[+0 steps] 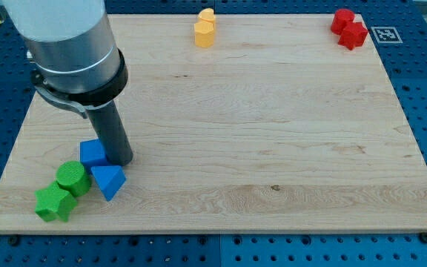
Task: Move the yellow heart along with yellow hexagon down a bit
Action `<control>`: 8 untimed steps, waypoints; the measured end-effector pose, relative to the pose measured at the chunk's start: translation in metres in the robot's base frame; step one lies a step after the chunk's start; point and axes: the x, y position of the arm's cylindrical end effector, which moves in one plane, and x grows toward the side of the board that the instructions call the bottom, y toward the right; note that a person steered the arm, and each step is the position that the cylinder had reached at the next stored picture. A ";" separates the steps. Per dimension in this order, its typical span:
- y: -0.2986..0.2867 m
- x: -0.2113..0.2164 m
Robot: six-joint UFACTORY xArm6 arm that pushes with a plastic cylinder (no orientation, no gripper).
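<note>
The upper part of the arm runs out of the view's top left corner, so only its grey housing and the dark rod below it show. My tip [119, 161] rests on the table [273, 148] at the view's lower left, just beside the blue cube [92, 153] and above the blue triangular block [109, 180]; whether it touches the cube I cannot tell. There is no pincer on this arm, only the rod, so nothing is open or clamped.

The table is a pale wooden board lying on a blue perforated surface (a black-and-white marker sits by the board's top right corner).

The yellow heart [207, 15] and the yellow hexagon [204, 33] sit touching at the board's top edge, heart above hexagon, well apart from my tip. Their outlines are small and hard to read. Two red blocks [349, 28] huddle at the top right, shapes unclear. A green cylinder [72, 176] and a green star-like block [54, 202] lie at the lower left, next to the blue pair.
</note>
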 end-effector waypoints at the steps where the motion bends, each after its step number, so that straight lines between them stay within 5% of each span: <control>1: 0.002 -0.002; 2: 0.045 -0.036; 5: 0.242 -0.234; 7: 0.246 -0.335; 8: 0.244 -0.334</control>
